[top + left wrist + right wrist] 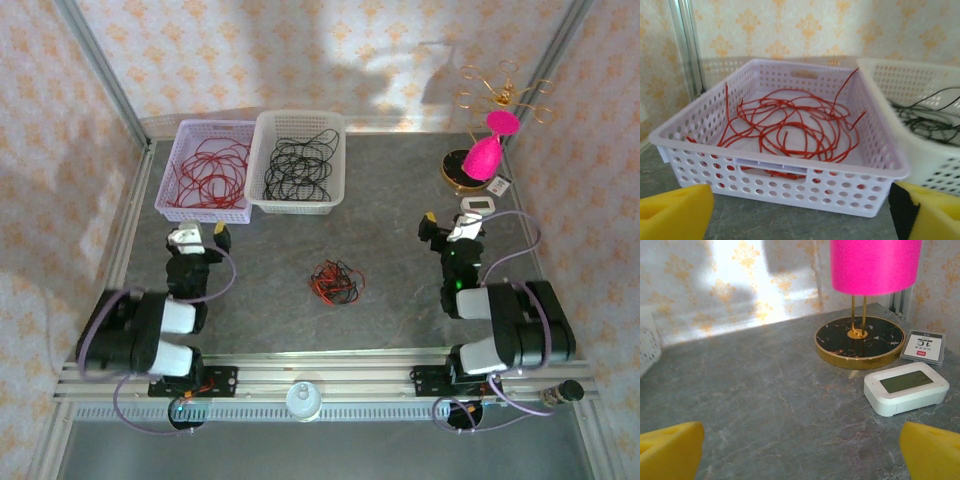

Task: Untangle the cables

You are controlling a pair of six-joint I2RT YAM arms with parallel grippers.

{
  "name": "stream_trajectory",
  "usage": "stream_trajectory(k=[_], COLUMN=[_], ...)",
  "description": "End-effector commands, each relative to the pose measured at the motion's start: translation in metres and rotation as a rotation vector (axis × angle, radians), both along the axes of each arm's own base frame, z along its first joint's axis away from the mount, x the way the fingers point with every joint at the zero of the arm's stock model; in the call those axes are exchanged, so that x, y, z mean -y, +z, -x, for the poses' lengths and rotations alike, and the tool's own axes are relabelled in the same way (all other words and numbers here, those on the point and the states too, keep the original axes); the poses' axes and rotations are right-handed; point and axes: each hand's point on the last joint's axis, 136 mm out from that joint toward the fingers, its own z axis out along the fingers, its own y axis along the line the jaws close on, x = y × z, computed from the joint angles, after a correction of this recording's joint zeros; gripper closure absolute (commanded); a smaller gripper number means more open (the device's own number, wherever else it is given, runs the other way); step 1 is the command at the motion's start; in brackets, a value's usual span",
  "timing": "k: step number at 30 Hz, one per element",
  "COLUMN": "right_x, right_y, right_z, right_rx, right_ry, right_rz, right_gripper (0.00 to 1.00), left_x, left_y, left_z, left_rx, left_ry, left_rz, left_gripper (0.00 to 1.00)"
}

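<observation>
Start at the knot: one tangle of cables (336, 282), red and black strands coiled together, lying loose near the middle of the grey surface (400, 210).

Find bare surface on every side of the knot, touching nothing. Most open room to the knot's right and left, only a narrow strip on the near side, up to the metal rail (330, 372) along the near edge. Less room beyond the knot, toward the far wall, closed off by baskets.

Count two baskets beyond the knot and to its left, side by side and touching: one lilac basket (168, 192) (780, 169) holding loose red wires (210, 168) (790, 122), one white basket (296, 207) (932, 170) holding loose black wires (300, 165) (930, 117).

Count two pincers. Left pincer (198, 236) (800, 215), left of the knot and well apart from it, released, yellow pads (675, 212) spread wide, grasping nothing, facing the lilac basket's near wall. Right pincer (450, 228) (800, 452), right of the knot and well apart, likewise released and empty.

Far right of the knot, by the corner: one stand (487, 155) (860, 342) with a pink top on a black, gold-rimmed base, one white device (478, 204) (905, 387) with a screen, one small grey card (498, 185) (924, 346).
</observation>
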Motion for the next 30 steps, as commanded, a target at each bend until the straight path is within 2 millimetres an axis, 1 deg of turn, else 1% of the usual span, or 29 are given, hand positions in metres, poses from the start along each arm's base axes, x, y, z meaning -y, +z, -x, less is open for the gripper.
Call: stream_trajectory(k=[1, 3, 4, 5, 7, 9, 10, 11, 13, 15, 16, 18, 19, 21, 23, 25, 26, 28, 30], right_x=[0.004, -0.01, -0.016, -0.027, -0.053, -0.082, -0.095, -0.112, -0.14, -0.158, -0.165, -0.173, -0.176, -0.181, -0.185, -0.19, -0.193, -0.202, -0.21], right_y=[0.023, 0.034, 0.037, 0.038, 0.035, 0.024, 0.017, 0.01, -0.003, -0.022, -0.029, -0.046, -0.049, -0.057, -0.058, -0.056, -0.055, -0.052, -0.047], right_z=[0.0, 0.004, 0.006, 0.009, 0.017, 0.028, 0.034, 0.042, 0.058, 0.076, 0.084, 0.1, 0.105, 0.113, 0.117, 0.119, 0.12, 0.125, 0.128], right_rx=[-0.035, -0.085, -0.117, -0.156, -0.241, -0.354, -0.405, -0.461, -0.559, -0.676, -0.718, -0.798, -0.815, -0.844, -0.843, -0.845, -0.853, -0.877, -0.895], right_ry=[-0.059, -0.015, -0.013, 0.008, 0.082, 0.156, 0.19, 0.23, 0.286, 0.296, 0.303, 0.308, 0.312, 0.336, 0.357, 0.38, 0.401, 0.449, 0.488], right_rz=[-0.116, -0.202, -0.237, -0.272, -0.327, -0.373, -0.384, -0.384, -0.354, -0.307, -0.294, -0.267, -0.267, -0.282, -0.317, -0.341, -0.349, -0.366, -0.386], right_gripper=[0.03, 0.14, 0.16, 0.19, 0.23, 0.25, 0.26, 0.29, 0.34, 0.43, 0.47, 0.55, 0.58, 0.58, 0.58, 0.59, 0.61, 0.62, 0.63], left_x=[-0.001, 0.001, 0.004, 0.008, 0.023, 0.057, 0.073, 0.089, 0.127, 0.163, 0.176, 0.21, 0.22, 0.233, 0.248, 0.262, 0.268, 0.272, 0.273], left_y=[0.029, 0.044, 0.045, 0.047, 0.048, 0.044, 0.042, 0.037, 0.028, 0.017, 0.011, 0.0, -0.006, -0.015, -0.019, -0.024, -0.027, -0.032, -0.034], left_z=[0.005, 0.009, 0.011, 0.013, 0.015, 0.016, 0.017, 0.017, 0.022, 0.031, 0.036, 0.053, 0.059, 0.066, 0.074, 0.083, 0.088, 0.091, 0.09], left_rx=[0.009, 0.004, -0.019, -0.036, -0.063, -0.098, -0.119, -0.154, -0.235, -0.328, -0.363, -0.435, -0.469, -0.52, -0.55, -0.566, -0.574, -0.586, -0.593], left_ry=[0.035, 0.04, 0.026, 0.012, -0.048, -0.188, -0.243, -0.289, -0.402, -0.498, -0.543, -0.693, -0.736, -0.778, -0.847, -0.928, -0.968, -0.987, -0.982], left_rz=[0.014, 0.056, 0.07, 0.1, 0.168, 0.235, 0.261, 0.28, 0.273, 0.238, 0.211, 0.133, 0.104, 0.079, 0.086, 0.081, 0.073, 0.061, 0.063], left_gripper=[0.13, 0.14, 0.14, 0.15, 0.19, 0.24, 0.25, 0.26, 0.27, 0.29, 0.29, 0.3, 0.3, 0.32, 0.34, 0.44, 0.47, 0.51, 0.52])
